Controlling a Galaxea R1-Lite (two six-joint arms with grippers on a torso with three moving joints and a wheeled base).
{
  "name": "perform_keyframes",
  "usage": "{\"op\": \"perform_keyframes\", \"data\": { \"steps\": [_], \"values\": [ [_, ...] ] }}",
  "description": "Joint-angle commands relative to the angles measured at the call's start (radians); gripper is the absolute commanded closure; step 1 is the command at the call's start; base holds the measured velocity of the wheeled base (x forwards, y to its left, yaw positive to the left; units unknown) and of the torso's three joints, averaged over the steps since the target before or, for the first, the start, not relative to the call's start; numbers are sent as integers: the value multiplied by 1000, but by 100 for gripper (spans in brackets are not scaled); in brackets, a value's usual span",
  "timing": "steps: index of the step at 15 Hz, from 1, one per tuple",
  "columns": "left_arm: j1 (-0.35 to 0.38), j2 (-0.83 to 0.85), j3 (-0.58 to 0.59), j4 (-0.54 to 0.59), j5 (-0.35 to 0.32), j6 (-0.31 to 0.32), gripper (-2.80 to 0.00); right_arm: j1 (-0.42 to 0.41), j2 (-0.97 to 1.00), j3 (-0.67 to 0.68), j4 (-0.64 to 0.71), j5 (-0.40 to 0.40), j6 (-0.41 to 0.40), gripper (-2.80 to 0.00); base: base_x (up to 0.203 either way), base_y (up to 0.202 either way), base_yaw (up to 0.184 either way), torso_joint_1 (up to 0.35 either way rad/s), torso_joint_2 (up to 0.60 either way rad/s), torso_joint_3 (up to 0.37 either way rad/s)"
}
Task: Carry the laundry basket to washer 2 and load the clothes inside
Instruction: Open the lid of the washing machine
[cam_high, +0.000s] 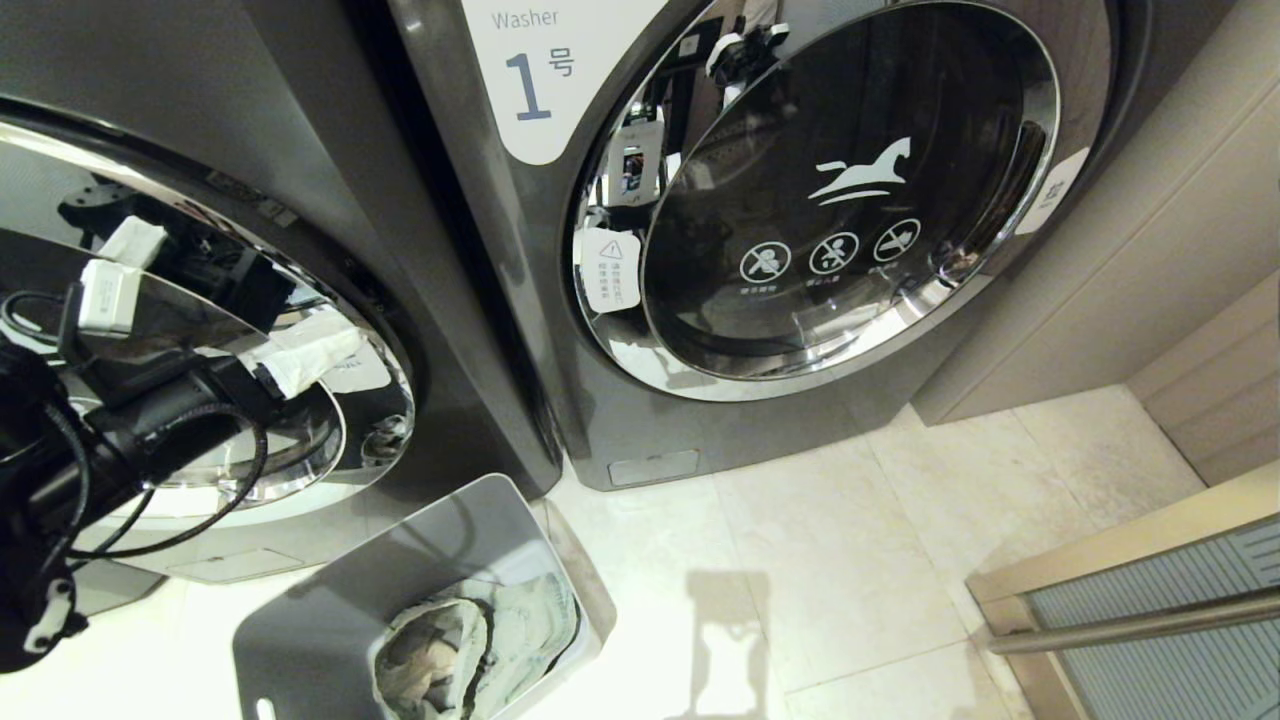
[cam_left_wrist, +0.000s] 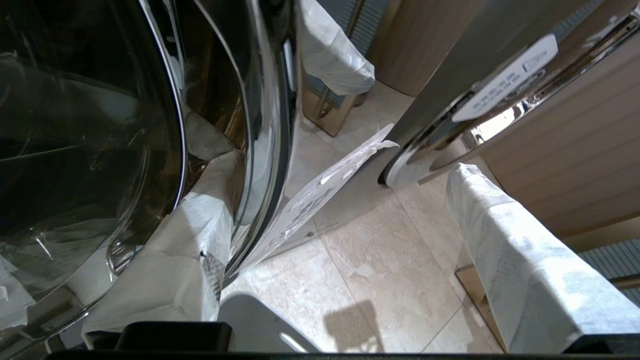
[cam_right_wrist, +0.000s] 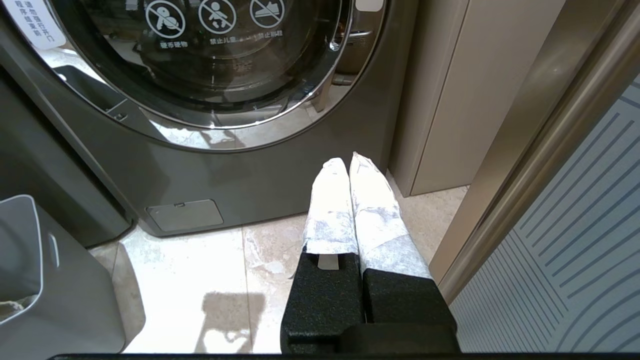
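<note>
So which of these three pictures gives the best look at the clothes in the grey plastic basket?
The head view: the crumpled grey-green clothes lie in plain sight inside the grey plastic basket. The right wrist view catches only a sliver of fabric at the basket's rim; the left wrist view shows only a basket corner, no clothes.

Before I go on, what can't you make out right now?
- left washer: its number label lies beyond the head view's top edge.
- left hand, open: whether a finger touches the door rim; the finger's own wrap hides the contact in the left wrist view.
- laundry basket: its near end is cut off by the head view's bottom edge, and its walls hide how deep the clothes go.
</note>
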Motion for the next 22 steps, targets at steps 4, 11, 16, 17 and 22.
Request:
{"op": "perform_keyframes", "data": {
  "steps": [4,11,16,17,22],
  "values": [
    [55,-45,72,-3,18,21,-280,0,1,40,-2,0,0,0,0,0,0,0,0,0],
    [118,-81,158,-2,157,49,-280,0,1,40,-2,0,0,0,0,0,0,0,0,0],
    [133,-123,194,-4,227,51,-280,0,1,40,-2,0,0,0,0,0,0,0,0,0],
    [138,-136,205,-4,227,51,-280,0,1,40,-2,0,0,0,0,0,0,0,0,0],
    [142,-244,273,-3,229,49,0,0,1,40,-2,0,0,0,0,0,0,0,0,0]
  ]
}}
